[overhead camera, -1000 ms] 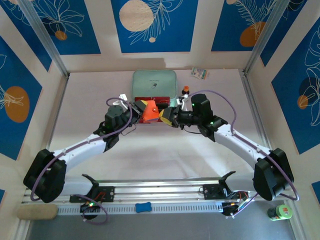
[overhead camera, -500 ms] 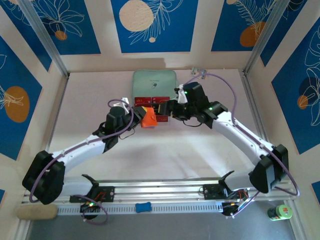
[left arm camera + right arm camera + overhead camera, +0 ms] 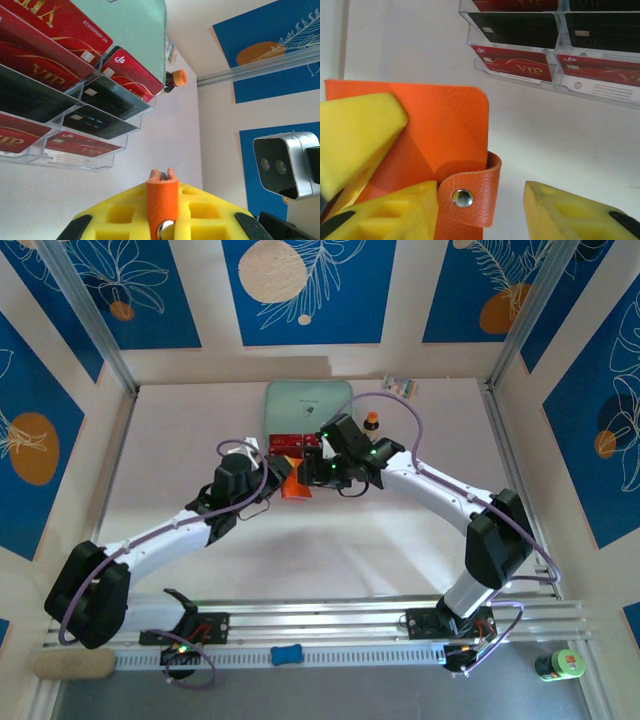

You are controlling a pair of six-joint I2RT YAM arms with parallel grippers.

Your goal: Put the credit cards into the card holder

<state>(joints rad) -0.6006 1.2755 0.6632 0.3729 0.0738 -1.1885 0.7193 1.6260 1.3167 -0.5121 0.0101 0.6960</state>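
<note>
orange card holder (image 3: 440,125) clamped in left hand (image 3: 162,217), spread right hand (image 3: 482,212) alongside

The credit cards (image 3: 107,97) are red ones with gold "VIP" lettering and black ones with small pale markings. They stand in rows in the stepped pockets of a clear rack (image 3: 85,161), each tier overlapping the next. The card holder (image 3: 440,125) is an orange wallet with rounded corners, folded shut, its strap with a metal snap curling round one edge. It is held up well above the table, pinched in the left end effector (image 3: 162,212).
</note>
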